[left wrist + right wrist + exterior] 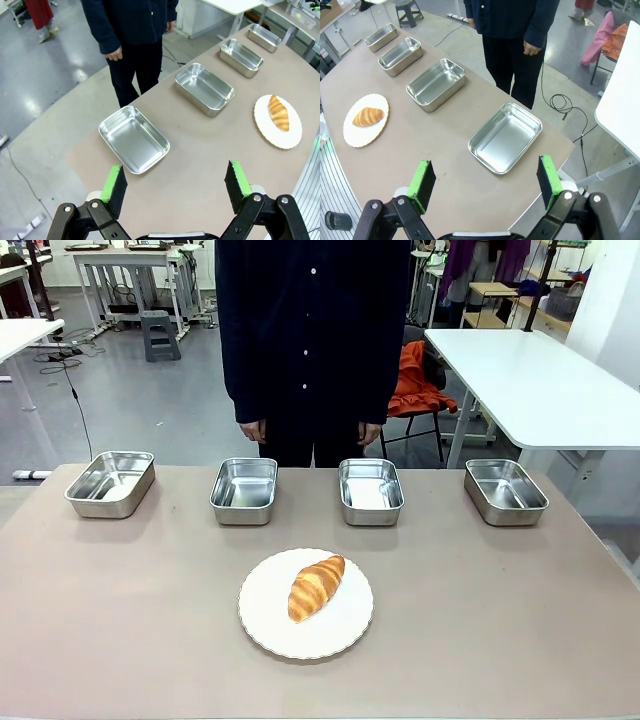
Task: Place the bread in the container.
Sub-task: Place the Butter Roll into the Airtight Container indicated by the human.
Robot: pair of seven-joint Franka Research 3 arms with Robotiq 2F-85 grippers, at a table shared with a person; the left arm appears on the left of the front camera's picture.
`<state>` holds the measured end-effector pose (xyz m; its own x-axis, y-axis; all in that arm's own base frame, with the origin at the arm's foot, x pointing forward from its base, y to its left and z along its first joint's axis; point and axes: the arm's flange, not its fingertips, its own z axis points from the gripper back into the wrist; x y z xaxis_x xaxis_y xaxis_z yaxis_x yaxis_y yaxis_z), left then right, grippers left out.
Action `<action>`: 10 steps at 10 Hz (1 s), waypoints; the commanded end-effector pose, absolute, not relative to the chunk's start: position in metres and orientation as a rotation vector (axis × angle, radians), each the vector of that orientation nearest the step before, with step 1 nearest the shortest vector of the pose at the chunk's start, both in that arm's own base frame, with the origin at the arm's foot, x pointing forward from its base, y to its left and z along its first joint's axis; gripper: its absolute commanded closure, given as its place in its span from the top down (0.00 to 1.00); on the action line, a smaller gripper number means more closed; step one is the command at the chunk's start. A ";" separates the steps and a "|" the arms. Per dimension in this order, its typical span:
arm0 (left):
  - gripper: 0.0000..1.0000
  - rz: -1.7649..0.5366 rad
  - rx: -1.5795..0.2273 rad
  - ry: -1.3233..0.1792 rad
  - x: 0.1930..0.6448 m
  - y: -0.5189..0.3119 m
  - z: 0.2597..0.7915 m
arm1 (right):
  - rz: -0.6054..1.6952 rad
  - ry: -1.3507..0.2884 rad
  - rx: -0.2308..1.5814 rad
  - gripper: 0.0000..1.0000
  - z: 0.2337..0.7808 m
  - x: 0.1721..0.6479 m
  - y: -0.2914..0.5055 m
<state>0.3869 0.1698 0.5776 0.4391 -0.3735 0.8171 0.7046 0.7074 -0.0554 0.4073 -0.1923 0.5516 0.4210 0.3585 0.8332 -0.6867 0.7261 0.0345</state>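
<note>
The bread (316, 587) lies on a white plate (345, 635) at the near middle of the table, slanting near-left to far-right, about midway between the arms. The left gripper (175, 181) hangs wide open and empty near the leftmost pan (134, 140), and the right gripper (485, 177) likewise near the rightmost pan (506, 137).

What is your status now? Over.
Left gripper and right gripper open, empty. Bread lies on plate; four containers empty. Person stands beyond them, hands down.

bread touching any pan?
Apart. Front view: bread sits on the plate; bare table separates the plate from the pans.
</note>
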 end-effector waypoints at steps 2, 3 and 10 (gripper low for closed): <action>1.00 -0.697 -0.432 -0.889 0.386 0.172 0.579 | 0.681 -0.946 0.409 1.00 0.552 0.409 -0.192; 1.00 -0.697 -0.432 -0.889 0.386 0.172 0.579 | 0.681 -0.946 0.409 1.00 0.552 0.409 -0.192; 1.00 -0.697 -0.432 -0.889 0.386 0.172 0.579 | 0.681 -0.946 0.409 1.00 0.552 0.409 -0.192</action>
<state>0.3869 0.1698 0.5776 0.4391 -0.3735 0.8171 0.7046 0.7074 -0.0554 0.4072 -0.1923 0.5516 0.4211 0.3583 0.8332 -0.6873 0.7255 0.0354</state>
